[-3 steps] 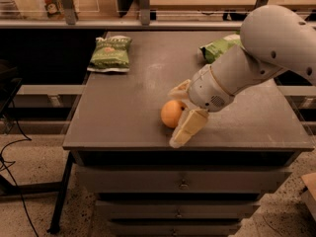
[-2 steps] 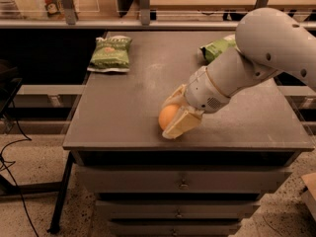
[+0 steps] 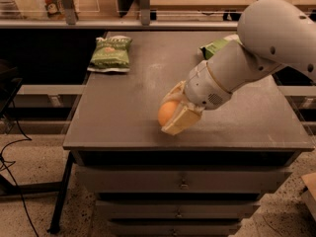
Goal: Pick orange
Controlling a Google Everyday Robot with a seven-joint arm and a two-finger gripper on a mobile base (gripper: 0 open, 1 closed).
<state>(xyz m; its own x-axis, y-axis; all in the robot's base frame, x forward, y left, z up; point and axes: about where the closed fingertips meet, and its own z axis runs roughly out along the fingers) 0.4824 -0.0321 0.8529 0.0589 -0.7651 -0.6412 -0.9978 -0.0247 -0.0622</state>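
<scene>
Where the table (image 3: 123, 127) nears its front edge, the orange (image 3: 166, 112) sits low, touching the top or just off it; I cannot tell which. It is well right of the green bag (image 3: 110, 52) at the far left corner. The gripper (image 3: 171, 111) reaches in from the right, so the fruit lies at its left end, between two pale fingers (image 3: 181, 123), one in front and one behind. They look closed onto the peel. Being round, the orange has no long axis to line up with. Behind the arm (image 3: 237, 68), a second green bag (image 3: 214, 47) peeks out.
</scene>
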